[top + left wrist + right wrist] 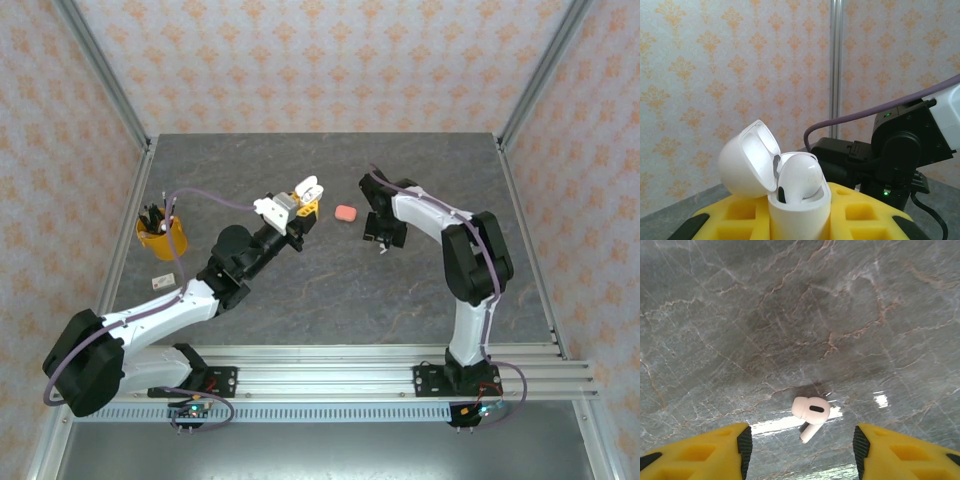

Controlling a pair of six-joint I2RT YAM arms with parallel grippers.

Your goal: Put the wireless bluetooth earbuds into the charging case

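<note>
from above i see my left gripper [300, 203] raised over the middle of the table [300, 290], clamped tight on the white case [308, 190]. on the left wrist camera the case [800, 212] stands upright between the yellow fingers [730, 217], pinched at its base, with its lid swung back to the left and open. a white bud [800, 177] sits in the body, its round head sticking up above the rim (i can't tell whether it is fully seated). the right gripper [383, 238] points down at the table, and a pink case [345, 213] lies on the slab between the two grippers. on the right wrist camera that gripper's fingers [742, 445] stand wide apart with nothing between them. a loose bud [811, 412], pale, lies on its side on the stone just beyond the gap, stem toward the camera. a yellow cup [162, 238] of pens stands near the table's left edge.
</note>
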